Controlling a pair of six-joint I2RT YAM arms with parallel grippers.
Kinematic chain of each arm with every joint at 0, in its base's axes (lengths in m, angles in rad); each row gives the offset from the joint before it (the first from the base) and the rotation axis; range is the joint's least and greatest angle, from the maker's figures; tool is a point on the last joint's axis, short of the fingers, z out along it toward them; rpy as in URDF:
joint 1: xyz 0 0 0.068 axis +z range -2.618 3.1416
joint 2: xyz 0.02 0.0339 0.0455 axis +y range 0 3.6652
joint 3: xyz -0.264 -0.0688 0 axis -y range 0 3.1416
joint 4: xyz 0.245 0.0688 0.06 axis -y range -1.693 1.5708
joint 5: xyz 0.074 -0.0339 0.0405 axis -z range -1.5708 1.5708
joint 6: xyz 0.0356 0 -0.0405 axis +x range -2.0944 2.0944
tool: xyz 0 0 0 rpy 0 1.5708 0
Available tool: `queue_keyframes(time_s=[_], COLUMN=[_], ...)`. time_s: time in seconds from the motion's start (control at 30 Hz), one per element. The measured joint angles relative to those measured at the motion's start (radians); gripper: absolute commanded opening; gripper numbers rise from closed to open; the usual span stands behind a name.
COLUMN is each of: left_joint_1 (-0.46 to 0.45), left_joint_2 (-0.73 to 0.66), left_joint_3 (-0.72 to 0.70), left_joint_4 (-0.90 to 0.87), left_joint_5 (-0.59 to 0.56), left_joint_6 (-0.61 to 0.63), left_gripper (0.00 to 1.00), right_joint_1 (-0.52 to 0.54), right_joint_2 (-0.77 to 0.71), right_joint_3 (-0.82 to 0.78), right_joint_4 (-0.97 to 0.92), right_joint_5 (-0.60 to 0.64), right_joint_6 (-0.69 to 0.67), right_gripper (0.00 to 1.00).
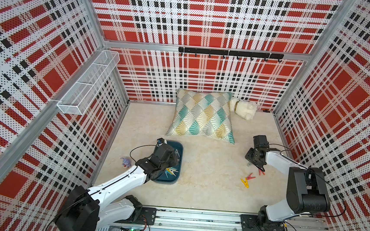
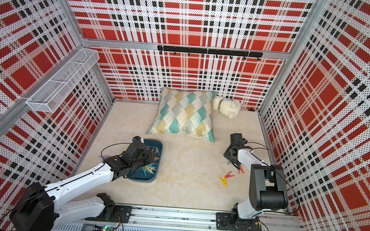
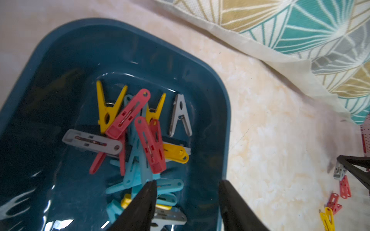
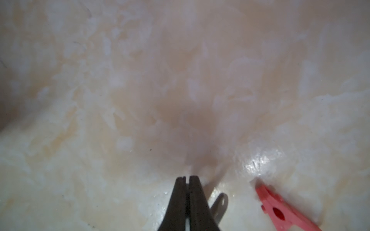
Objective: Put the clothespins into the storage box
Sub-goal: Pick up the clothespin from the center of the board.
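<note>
**Storage box** (image 1: 181, 153): upright on the floor, beneath the left arm's wrist.

**Left gripper** (image 3: 187, 183): directly above the box interior, fingers parted, nothing between them. It carries no pin.

**Right gripper** (image 4: 187, 178): well apart from the box on the right arm's side, down at floor level, fingers nearly closed. One end of a grey pin (image 4: 220, 203) shows just beside those fingers. Whether any part of it is pinched cannot be told.

**Clothespins in the box** (image 3: 140, 136): a loose heap of yellow, red, teal and grey. More than a dozen can be counted, some hidden under others.

**Outstanding:** four pins, all well apart from the box and at or near the right gripper.
- the grey pin
- a red pin (image 1: 250, 176)
- a second red pin (image 1: 261, 172)
- a yellow pin (image 1: 245, 182)

**Assessment:** the greater part of the task is judged done. Anything lying behind the arms is unverified.
</note>
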Motion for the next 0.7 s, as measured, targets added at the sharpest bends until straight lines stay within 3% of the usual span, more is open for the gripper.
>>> queue_keyframes(time_s=[0.3,0.7], left_joint_1=[-0.032,-0.119], left_joint_2=[-0.018,0.062], left_joint_3=[0.053,0.078], left_joint_4=[0.075,0.221], left_joint_5=[0.06,0.121], left_joint_6=[0.0,-0.031], left_gripper=[0.57,0.58], right_joint_1=[0.02,0.188], right_joint_2=[-0.111,-0.156], right_joint_3=[0.0,0.086], right_joint_4=[-0.02,-0.05], right_joint_5=[-0.099,-0.176], right_joint_6=[0.029,0.074], right_gripper=[0.0,0.0])
